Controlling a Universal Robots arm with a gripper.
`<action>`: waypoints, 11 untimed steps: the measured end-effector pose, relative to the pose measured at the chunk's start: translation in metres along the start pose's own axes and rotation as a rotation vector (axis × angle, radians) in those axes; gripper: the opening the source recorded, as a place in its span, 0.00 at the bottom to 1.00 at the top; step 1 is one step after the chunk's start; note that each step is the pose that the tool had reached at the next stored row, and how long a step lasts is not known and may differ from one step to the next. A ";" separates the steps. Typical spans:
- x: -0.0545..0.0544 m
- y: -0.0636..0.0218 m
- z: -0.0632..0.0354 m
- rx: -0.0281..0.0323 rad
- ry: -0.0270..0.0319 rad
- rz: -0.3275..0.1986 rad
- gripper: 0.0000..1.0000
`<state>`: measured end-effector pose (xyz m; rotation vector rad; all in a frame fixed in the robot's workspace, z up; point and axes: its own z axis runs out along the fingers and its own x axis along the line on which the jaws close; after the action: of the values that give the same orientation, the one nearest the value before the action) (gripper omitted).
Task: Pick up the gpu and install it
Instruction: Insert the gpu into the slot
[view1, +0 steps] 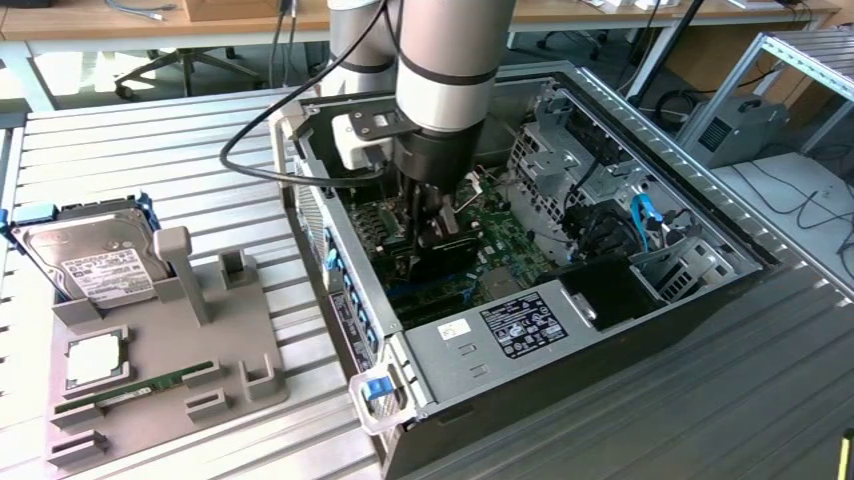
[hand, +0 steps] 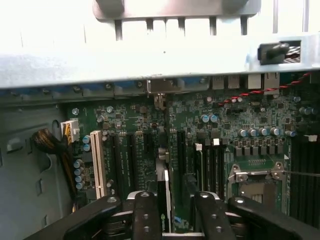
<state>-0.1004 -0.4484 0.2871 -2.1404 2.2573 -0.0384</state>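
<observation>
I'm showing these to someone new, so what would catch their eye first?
The arm plunged into the open computer case, its end effector closing on the gpu, which stands edge-on over the green motherboard. Then the grey holder at the exterior view's left, with the hard drive standing in it.

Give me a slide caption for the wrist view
Gripper closing on the gpu edge-on above the motherboard slots inside the open computer case.

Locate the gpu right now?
The gpu sits edge-on between the gripper's fingers, low inside the open computer case over the motherboard's expansion slots; in the exterior view it is near centre.
</observation>
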 end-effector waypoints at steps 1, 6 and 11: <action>0.000 -0.0010 0.0000 -0.0006 0.0003 0.000 0.26; -0.001 -0.0108 0.0006 -0.0133 0.0008 0.000 0.13; -0.002 -0.0274 0.0019 -0.0396 0.0016 0.000 0.11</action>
<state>-0.0729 -0.4482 0.2863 -2.1601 2.2781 0.0047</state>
